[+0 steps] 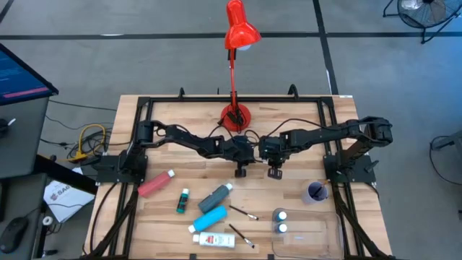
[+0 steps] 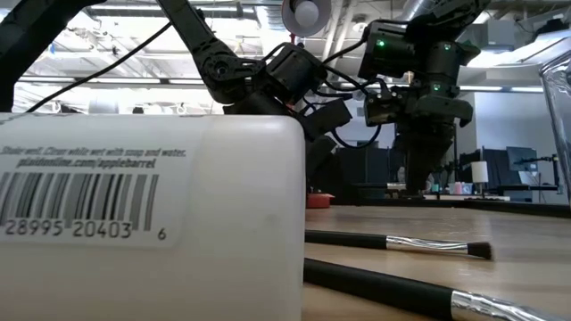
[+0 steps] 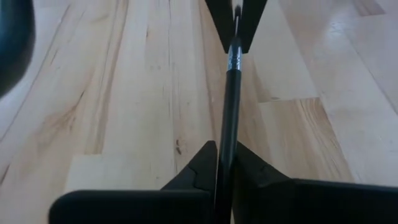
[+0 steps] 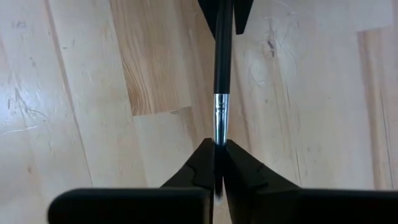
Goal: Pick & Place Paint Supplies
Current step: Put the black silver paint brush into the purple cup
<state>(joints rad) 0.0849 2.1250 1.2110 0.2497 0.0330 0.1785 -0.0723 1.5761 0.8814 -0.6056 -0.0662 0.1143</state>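
A thin dark paintbrush [image 3: 229, 118] is held between both grippers above the middle of the table [image 1: 303, 144]: the left gripper [image 3: 225, 163] is pinched shut on its dark handle, and the right gripper [image 4: 219, 163] is pinched shut on the silver ferrule end, so the brush spans the small gap between the two arms near the centre of the high view. In the lower part of that view lie the other supplies: a pink-red tube [image 1: 154, 183] at lower left, a small green bottle [image 1: 182, 201] beside it, a grey-blue bottle [image 1: 216, 197] and a blue tube [image 1: 207, 219] side by side, and a white tube [image 1: 214, 239] below them. Two more brushes [image 1: 243, 211] lie just right of these tubes. Further right, two white-capped bottles [image 1: 280, 221] stand in a clear tray [image 1: 317, 238], with a lilac cup [image 1: 316, 192] just above it. A red desk lamp [image 1: 236, 43] rises from the upper edge of the table, its base [image 1: 235, 118] just above the arms.
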